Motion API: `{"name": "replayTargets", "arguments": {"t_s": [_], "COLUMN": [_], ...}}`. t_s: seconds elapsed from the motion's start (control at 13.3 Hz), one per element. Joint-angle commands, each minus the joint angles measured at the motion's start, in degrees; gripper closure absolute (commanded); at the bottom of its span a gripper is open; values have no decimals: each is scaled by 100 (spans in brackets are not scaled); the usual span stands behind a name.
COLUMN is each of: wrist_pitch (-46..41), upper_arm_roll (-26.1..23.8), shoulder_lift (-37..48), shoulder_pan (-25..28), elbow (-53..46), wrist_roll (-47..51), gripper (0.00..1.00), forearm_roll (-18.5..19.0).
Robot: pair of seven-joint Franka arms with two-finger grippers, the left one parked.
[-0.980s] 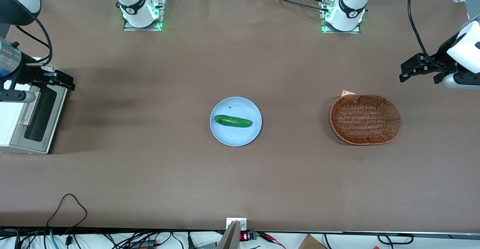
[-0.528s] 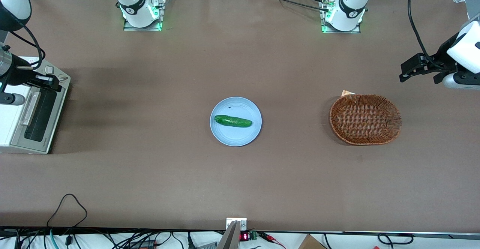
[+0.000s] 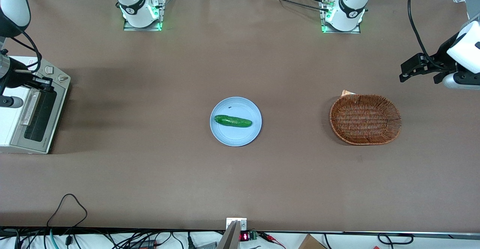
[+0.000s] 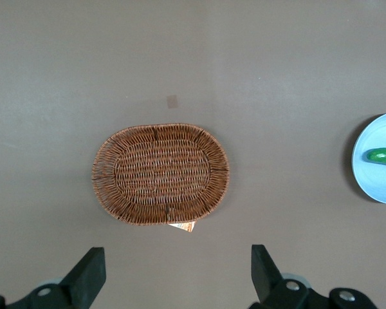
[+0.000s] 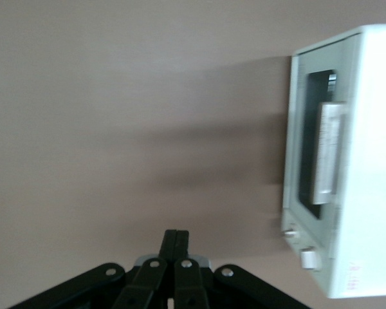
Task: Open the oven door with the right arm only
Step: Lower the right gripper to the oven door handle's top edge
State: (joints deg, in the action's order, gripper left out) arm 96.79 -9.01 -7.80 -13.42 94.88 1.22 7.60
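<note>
The small white toaster oven (image 3: pixel 8 121) stands at the working arm's end of the table. Its silver-grey door (image 3: pixel 40 117) with dark glass and a bar handle (image 3: pixel 30 106) is closed. The two knobs (image 3: pixel 49 70) lie beside the door, farther from the front camera. My right gripper (image 3: pixel 45 82) hangs above the oven, over the door's knob end, and holds nothing. In the right wrist view its black fingers are pressed together (image 5: pixel 176 239), apart from the oven door (image 5: pixel 307 145), handle (image 5: pixel 328 151) and knobs (image 5: pixel 289 233).
A blue plate (image 3: pixel 247 136) with a green cucumber (image 3: pixel 233 121) sits at the table's middle. A brown wicker basket (image 3: pixel 365 119) lies toward the parked arm's end, also in the left wrist view (image 4: pixel 161 174). Arm bases stand along the table's edge farthest from the front camera.
My right gripper has drawn back from over the table in front of the oven to above the oven's knob end, uncovering the two knobs. The door has not moved.
</note>
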Motion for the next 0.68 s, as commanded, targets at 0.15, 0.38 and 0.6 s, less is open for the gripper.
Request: {"name": "replayTargets", "arguments": {"t_s": [0.15, 0.38, 0.6], "wrist_pitch": [235, 358, 551], "upper_arm_roll": [48, 232, 365], "shoulder_lift": [-458, -740, -1021], "shoulder_pan": [-20, -37, -55], "elbow": [-40, -40, -31], "wrist_roll": [28, 36, 167], "gripper": [100, 100, 100], "forearm_roll": [882, 1374, 1849]}}
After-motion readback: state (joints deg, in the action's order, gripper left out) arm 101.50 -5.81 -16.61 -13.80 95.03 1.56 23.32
